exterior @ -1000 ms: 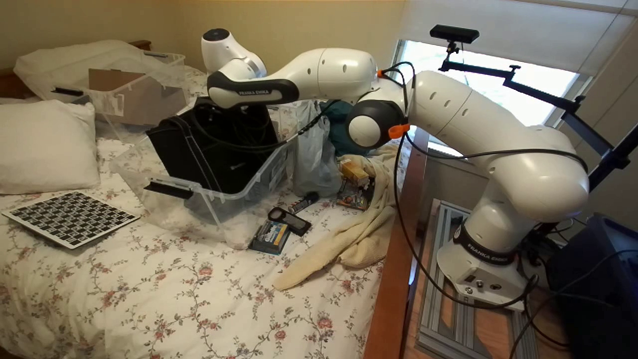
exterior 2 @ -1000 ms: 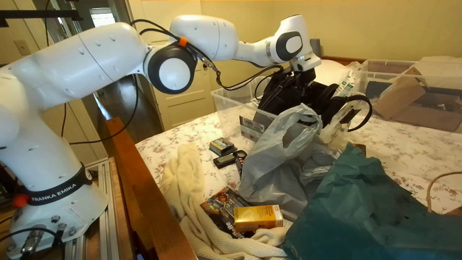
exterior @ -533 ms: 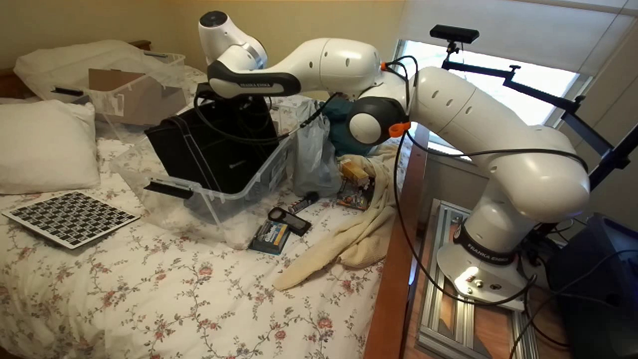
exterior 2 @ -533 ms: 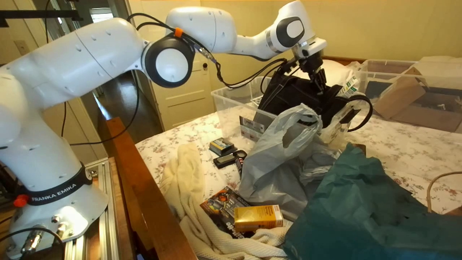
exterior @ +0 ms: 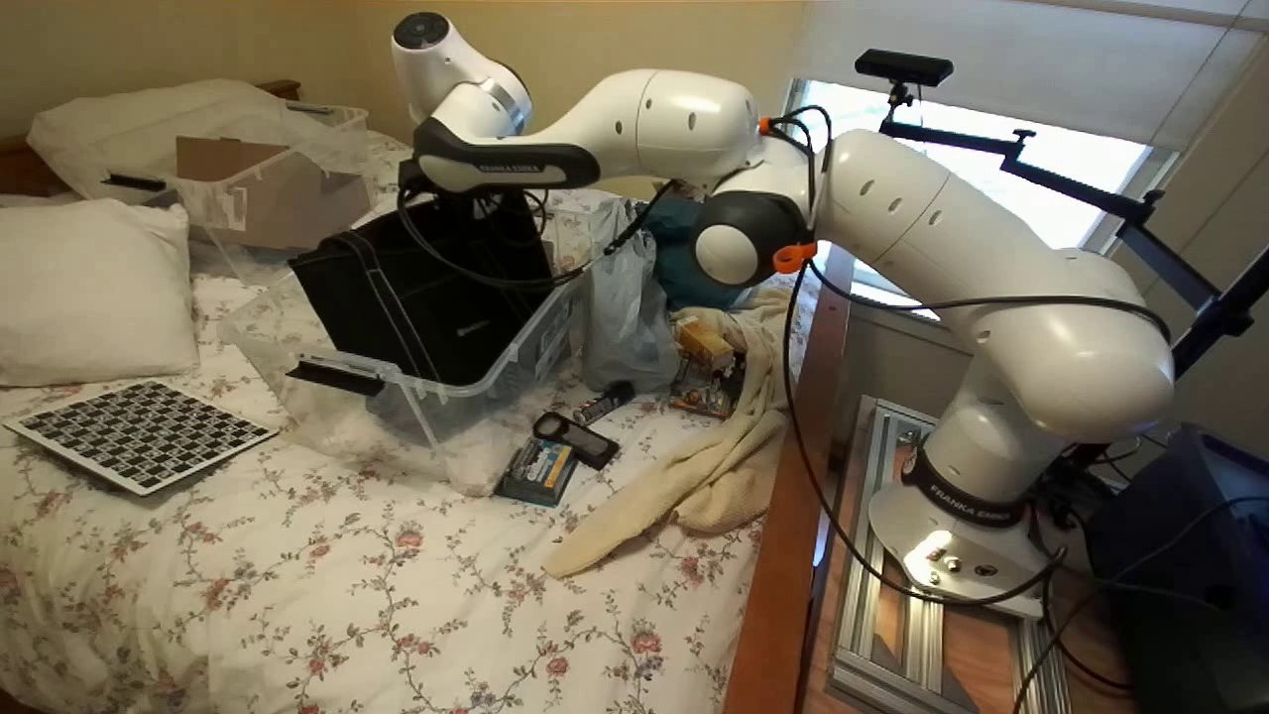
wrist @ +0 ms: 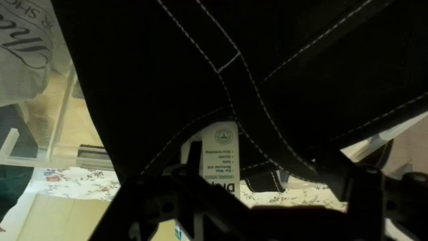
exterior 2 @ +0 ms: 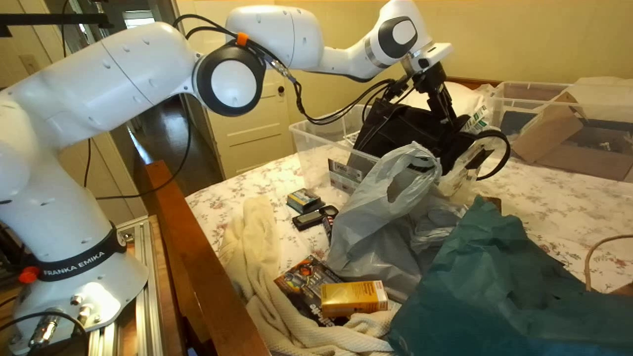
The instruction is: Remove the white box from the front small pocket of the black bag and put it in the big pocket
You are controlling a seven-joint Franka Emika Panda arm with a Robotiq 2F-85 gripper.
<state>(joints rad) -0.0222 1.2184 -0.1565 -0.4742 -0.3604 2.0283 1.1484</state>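
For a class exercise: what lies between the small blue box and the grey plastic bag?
A black gadget and a dark tube, shown in both exterior views.

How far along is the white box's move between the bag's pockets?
Looks done: the approach; one finger of the gripper overlaps the white box in the wrist view. In hand: likely the grasp, as the jaws stand apart. Left: removal and transfer; the box's end is tucked behind the stitched edge of what looks like the small pocket of the black bag.
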